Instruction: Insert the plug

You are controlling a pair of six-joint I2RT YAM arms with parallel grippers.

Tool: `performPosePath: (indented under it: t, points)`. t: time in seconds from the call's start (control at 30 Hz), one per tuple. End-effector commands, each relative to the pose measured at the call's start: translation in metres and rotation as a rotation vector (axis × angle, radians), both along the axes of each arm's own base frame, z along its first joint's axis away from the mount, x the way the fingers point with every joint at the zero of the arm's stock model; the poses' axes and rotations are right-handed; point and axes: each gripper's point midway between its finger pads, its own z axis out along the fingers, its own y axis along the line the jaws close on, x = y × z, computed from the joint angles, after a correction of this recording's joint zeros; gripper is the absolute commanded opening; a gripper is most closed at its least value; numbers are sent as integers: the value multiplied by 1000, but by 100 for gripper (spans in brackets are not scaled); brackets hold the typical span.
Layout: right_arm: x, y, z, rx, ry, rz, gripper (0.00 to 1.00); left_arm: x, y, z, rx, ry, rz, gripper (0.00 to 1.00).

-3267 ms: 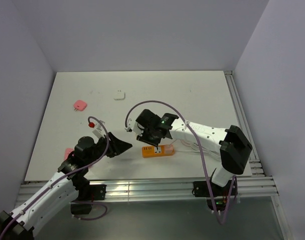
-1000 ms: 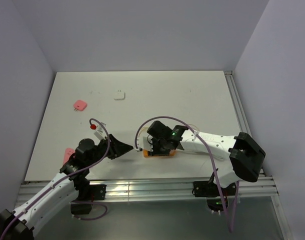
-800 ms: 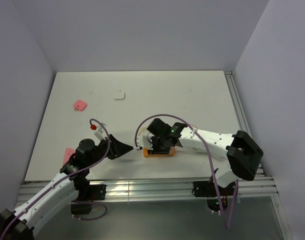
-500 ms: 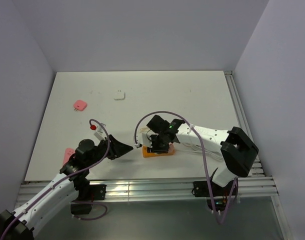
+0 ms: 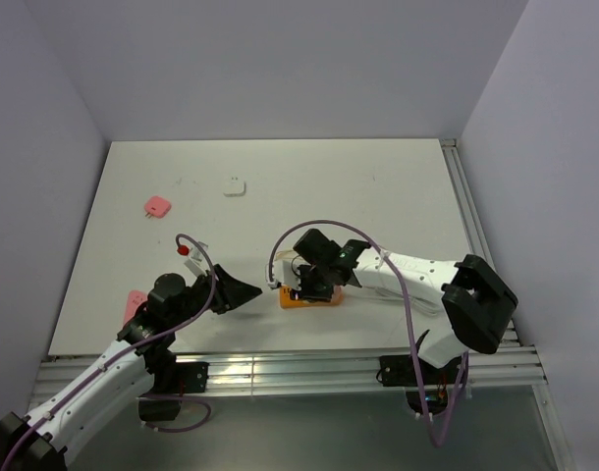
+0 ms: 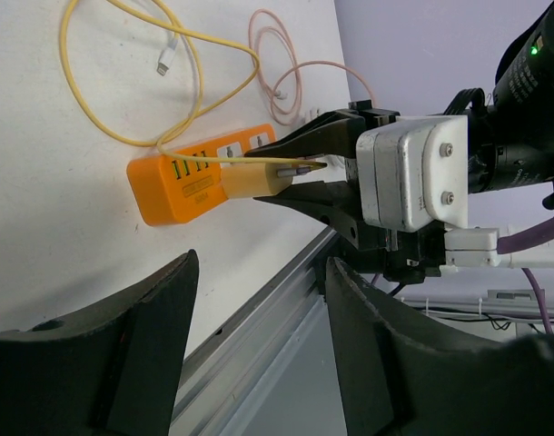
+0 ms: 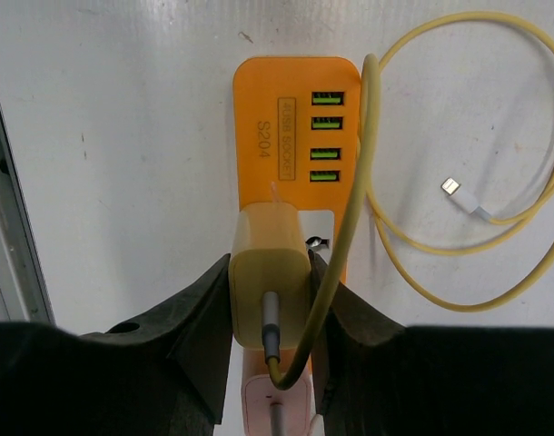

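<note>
Right gripper tight on the yellow plug at the orange power strip; left gripper agape, empty.

On the white table, toward its far left, 1 pink charger near 1 white charger

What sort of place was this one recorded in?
Most likely a lab robot test cell: a white table boxed in by plain walls, aluminium rails at its near edge bearing the left arm and right arm, and an orange power strip as prop.
</note>
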Motion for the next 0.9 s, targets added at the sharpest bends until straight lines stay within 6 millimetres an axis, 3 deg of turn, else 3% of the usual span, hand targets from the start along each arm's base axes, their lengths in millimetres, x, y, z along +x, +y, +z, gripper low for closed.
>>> performPosePath:
  t: [0.0, 0.03, 0.1, 0.17, 0.33, 0.4, 0.57, 0.67, 0.73, 0.77, 0.8, 0.87]
  points:
    - [-10, -25, -29, -105, 23, -47, 16, -1, -1, 10, -4, -37, -18, 63]
    - [-7, -20, -21, -74, 7, -49, 28, 0, -1, 11, -4, -40, -11, 65]
    - [1, -10, -4, -11, -39, -44, 42, 1, 0, 15, -6, -49, -2, 66]
    - [8, -1, 12, 32, -80, -44, 68, 3, 0, 17, -7, -52, 2, 67]
    - [30, 10, 47, 83, -177, -51, 78, 5, 0, 23, 1, -54, 4, 67]
    - [36, 15, 68, 120, -219, -57, 98, 6, 0, 26, 6, -55, 9, 67]
    - [34, 16, 122, 230, -273, -77, 100, 12, 11, 33, 54, -40, 80, 71]
    - [27, 11, 143, 284, -283, -101, 100, 22, 21, 43, 91, -52, 155, 76]
    - [19, 8, 149, 328, -256, -140, 100, 31, 33, 36, 173, -32, 224, 78]
    - [17, 9, 162, 383, -267, -161, 100, 36, 37, 48, 184, -49, 250, 79]
    - [13, 8, 163, 411, -235, -208, 100, 38, 43, 38, 245, -16, 273, 81]
    - [11, 10, 181, 509, -235, -274, 100, 49, 54, 51, 285, -24, 346, 83]
